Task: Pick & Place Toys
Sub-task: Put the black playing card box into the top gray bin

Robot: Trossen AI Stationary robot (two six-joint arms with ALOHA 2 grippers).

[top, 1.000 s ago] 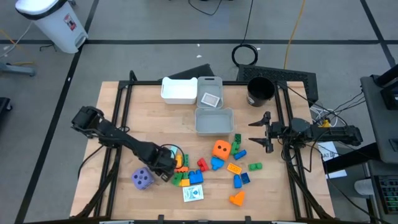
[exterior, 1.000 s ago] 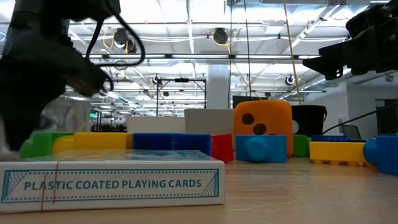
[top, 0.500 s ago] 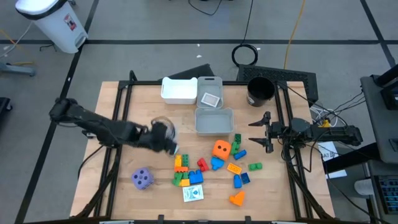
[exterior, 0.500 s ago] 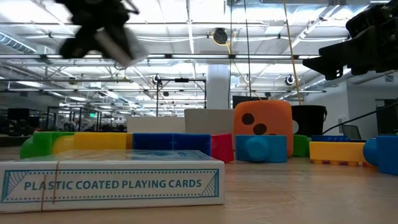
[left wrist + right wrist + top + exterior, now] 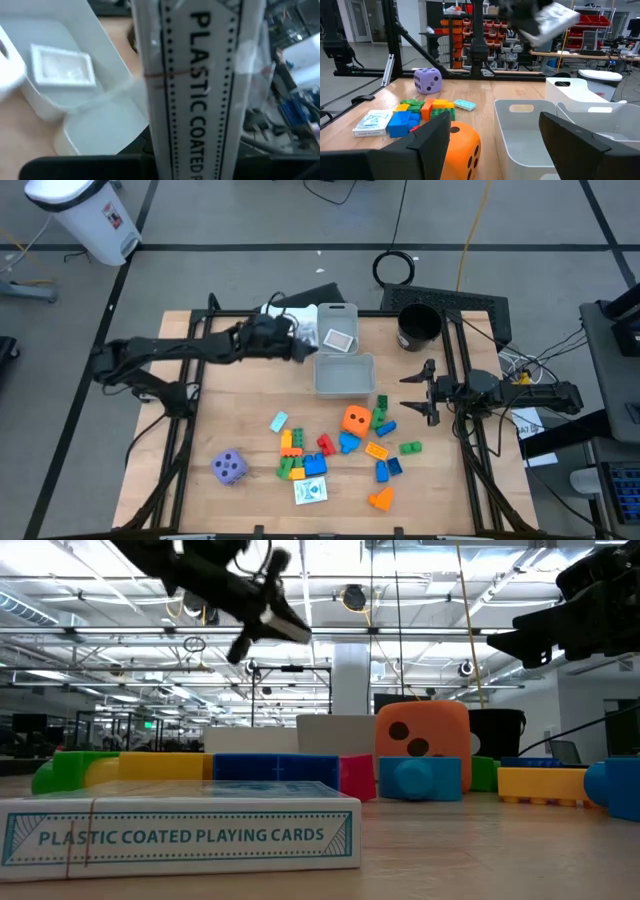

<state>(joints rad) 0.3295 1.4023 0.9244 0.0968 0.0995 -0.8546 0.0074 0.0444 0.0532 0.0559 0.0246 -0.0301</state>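
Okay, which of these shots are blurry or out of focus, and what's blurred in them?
Left wrist view: the held card pack fills the frame, soft from closeness, and the bins behind it smear. Right wrist view: the left gripper is blurred with the pack. Low view: the card box is crisp, the arm overhead slightly smeared. High view: sharp except for the blurred left gripper and pack.

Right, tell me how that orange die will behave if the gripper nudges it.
The orange die looks boxy with flat faces, so it should slide or tip over rather than roll away. It stands among small blocks, so a push would probably shove them too.
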